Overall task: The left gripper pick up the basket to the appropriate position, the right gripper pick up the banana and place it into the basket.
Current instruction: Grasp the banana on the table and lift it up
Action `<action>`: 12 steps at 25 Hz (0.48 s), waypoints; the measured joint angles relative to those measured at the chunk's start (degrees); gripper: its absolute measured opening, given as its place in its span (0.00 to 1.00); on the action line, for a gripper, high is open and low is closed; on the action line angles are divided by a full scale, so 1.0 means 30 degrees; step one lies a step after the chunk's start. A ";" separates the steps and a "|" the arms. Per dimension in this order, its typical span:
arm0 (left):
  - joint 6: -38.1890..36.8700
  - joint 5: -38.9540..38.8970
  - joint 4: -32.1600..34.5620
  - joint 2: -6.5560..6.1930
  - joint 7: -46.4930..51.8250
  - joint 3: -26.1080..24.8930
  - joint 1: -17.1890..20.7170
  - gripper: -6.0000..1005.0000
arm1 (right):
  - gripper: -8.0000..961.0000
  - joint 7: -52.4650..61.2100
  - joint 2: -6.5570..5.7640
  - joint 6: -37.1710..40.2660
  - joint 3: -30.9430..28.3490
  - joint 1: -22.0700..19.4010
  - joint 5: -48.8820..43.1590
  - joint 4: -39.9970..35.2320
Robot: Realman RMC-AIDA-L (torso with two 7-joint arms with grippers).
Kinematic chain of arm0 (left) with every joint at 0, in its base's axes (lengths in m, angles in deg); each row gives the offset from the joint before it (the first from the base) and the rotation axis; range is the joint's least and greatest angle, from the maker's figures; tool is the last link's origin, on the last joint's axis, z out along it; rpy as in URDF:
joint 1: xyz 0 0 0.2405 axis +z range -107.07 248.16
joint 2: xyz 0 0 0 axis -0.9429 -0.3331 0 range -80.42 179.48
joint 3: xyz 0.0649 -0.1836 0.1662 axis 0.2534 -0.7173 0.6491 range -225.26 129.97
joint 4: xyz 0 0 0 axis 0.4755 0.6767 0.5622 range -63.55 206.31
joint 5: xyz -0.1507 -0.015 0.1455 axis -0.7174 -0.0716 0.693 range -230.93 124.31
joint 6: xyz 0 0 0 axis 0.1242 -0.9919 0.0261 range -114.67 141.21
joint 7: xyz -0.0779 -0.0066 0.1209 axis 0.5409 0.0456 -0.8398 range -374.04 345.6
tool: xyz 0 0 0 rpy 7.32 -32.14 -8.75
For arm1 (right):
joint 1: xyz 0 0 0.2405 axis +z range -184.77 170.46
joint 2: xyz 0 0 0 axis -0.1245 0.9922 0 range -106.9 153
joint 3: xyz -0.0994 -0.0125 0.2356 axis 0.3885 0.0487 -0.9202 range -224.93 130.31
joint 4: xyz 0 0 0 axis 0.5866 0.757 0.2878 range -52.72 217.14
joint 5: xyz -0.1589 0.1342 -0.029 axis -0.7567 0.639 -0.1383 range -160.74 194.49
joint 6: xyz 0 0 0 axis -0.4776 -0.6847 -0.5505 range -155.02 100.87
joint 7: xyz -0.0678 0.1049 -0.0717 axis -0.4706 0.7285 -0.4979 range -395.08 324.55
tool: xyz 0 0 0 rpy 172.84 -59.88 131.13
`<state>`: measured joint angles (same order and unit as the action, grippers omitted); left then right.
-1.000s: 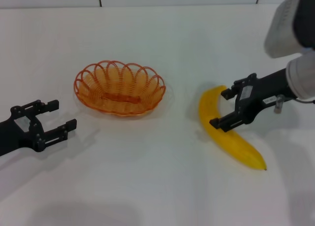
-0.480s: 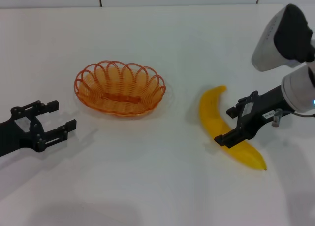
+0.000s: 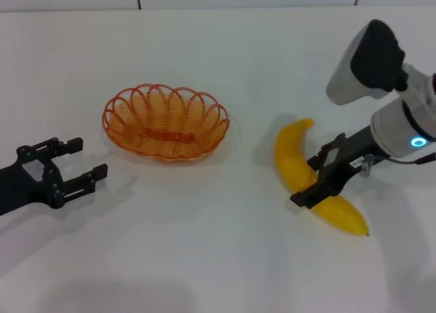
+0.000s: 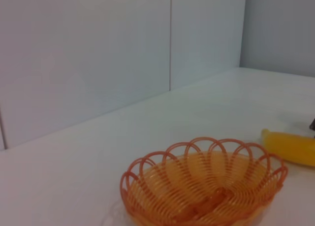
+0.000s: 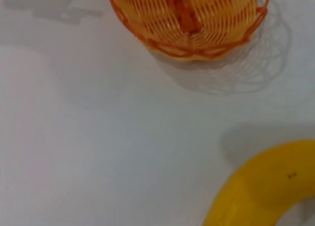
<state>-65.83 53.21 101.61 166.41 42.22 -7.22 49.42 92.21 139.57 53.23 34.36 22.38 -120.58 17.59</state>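
The orange wire basket (image 3: 165,144) sits on the white table, left of centre; it also shows in the left wrist view (image 4: 204,186) and the right wrist view (image 5: 189,19). The yellow banana (image 3: 289,156) lies on the table to the right, dark tip toward the front; it also shows in both wrist views (image 4: 290,147) (image 5: 261,191). My right gripper (image 3: 313,181) is open, its fingers straddling the banana's middle. My left gripper (image 3: 75,165) is open and empty, low over the table to the left of the basket, apart from it.
The white table (image 3: 204,245) stretches bare in front of and behind the objects. A tiled wall (image 4: 98,48) rises at its far edge. My right arm's grey-white wrist (image 3: 361,61) hangs over the table's right side.
My right gripper has moved toward the front along the banana and dropped lower, its fingers now on either side of the fruit. The left arm, the basket and the banana have not moved.
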 joint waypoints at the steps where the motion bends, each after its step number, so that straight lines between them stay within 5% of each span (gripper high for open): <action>1: 0.0000 0.0001 0.0001 0.0003 -0.0001 0.0001 -0.0024 0.71 | 0.92 -0.0073 0.0001 -0.0029 0.0001 0.0115 -0.0003 0.0192; 12: 0.0012 0.0000 0.0000 0.0006 -0.0004 0.0000 -0.0084 0.71 | 0.88 -0.0072 0.0004 -0.0186 -0.0080 0.0223 -0.0002 0.0417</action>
<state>-65.80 53.21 101.61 166.42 42.21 -7.22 49.17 92.00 139.59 52.67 34.12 23.05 -120.58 18.84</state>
